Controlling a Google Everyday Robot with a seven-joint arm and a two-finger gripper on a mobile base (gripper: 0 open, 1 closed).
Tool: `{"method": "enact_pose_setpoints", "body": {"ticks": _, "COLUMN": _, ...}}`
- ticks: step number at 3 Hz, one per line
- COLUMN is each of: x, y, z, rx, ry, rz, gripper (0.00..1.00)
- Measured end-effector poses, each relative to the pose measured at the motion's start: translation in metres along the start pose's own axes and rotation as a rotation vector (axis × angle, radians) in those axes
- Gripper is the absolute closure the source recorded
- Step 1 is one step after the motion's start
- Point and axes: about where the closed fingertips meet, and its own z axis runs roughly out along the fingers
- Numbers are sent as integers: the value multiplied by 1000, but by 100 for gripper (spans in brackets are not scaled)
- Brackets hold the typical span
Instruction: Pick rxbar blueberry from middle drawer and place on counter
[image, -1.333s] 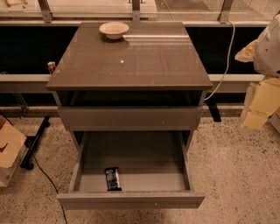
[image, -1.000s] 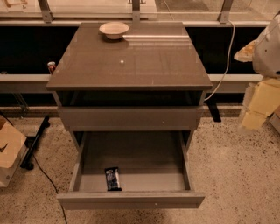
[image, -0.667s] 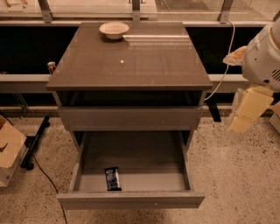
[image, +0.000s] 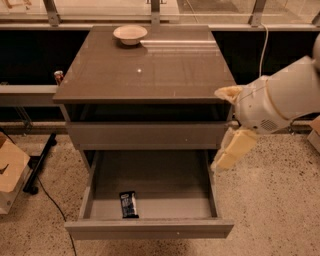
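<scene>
The middle drawer (image: 150, 228) stands pulled right out at the bottom of the cabinet, so its floor is open from above. The snack bar (image: 129, 204) lies flat inside, close to the front wall and left of centre, with nothing else that I can see touching it. The gripper (image: 234, 150) hangs at the cabinet's right side, just beside the drawer's right wall and above it, angled down and to the left. It carries nothing, and it is wide open. My guess is that a reach across into the drawer comes next. The counter (image: 150, 75) above holds only a bowl (image: 130, 34) near its back edge, leaving room in front to set the bar down.
</scene>
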Motion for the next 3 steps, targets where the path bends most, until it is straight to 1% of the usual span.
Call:
{"method": "enact_pose_setpoints", "body": {"ticks": 1, "x": 4, "y": 0, "z": 43, "rx": -32, "ry": -88, "rz": 21, "gripper": 0}}
{"method": "enact_pose_setpoints", "body": {"ticks": 3, "x": 3, "y": 2, "z": 53, "rx": -40, "ry": -104, "rz": 27, "gripper": 0}}
